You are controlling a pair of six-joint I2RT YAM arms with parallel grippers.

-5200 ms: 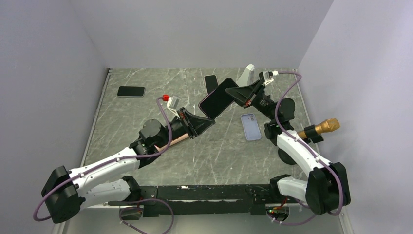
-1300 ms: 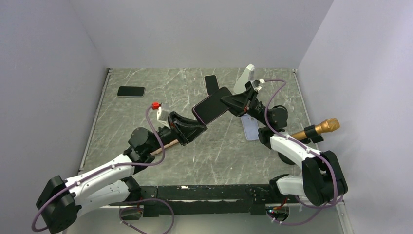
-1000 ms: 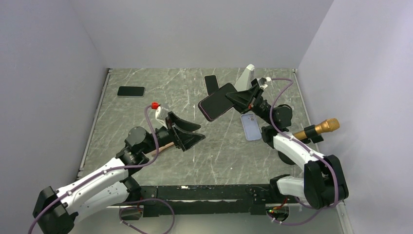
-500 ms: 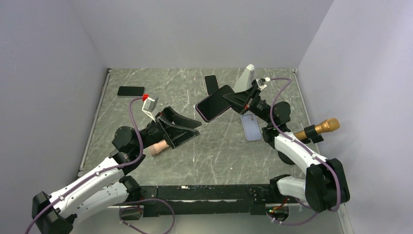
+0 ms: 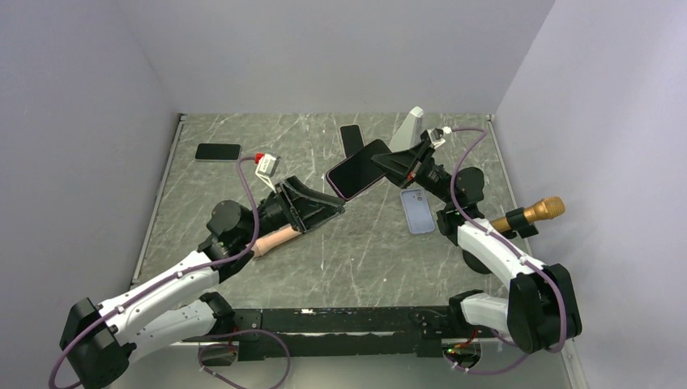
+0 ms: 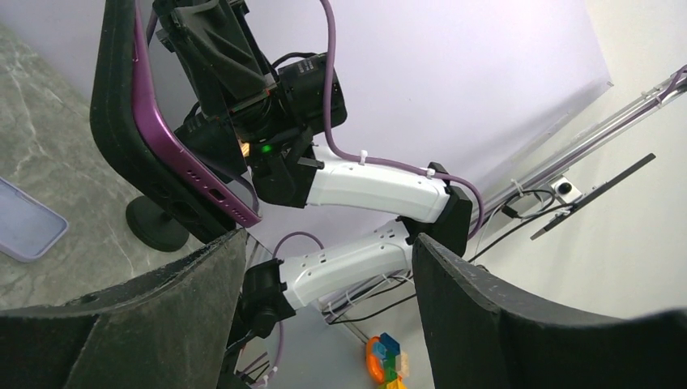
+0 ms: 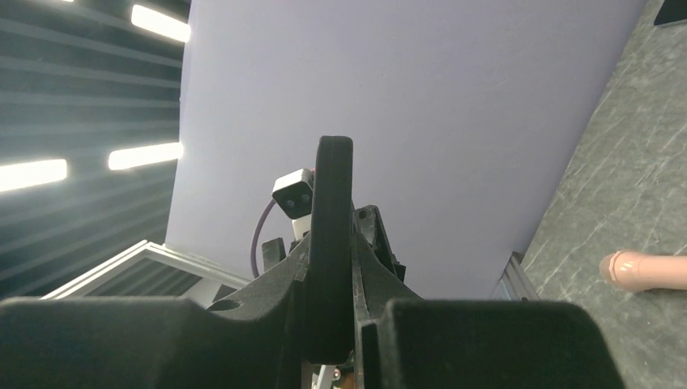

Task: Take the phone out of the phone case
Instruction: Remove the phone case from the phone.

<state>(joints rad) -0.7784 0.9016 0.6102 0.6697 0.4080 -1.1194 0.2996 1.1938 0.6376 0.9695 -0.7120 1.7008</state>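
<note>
Top external view is showing the right hand (image 5: 387,166) clamping shut on the phone (image 5: 357,168), holding it tilted above the counter (image 5: 364,251), seemingly still inside its case (image 5: 343,191), while the left hand (image 5: 334,209) is hanging wide open, empty, just beside its lower corner.

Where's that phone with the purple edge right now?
In the top view the phone hangs above the table right of centre, clamped in the right end effector, the open left end effector close beside it.
</note>
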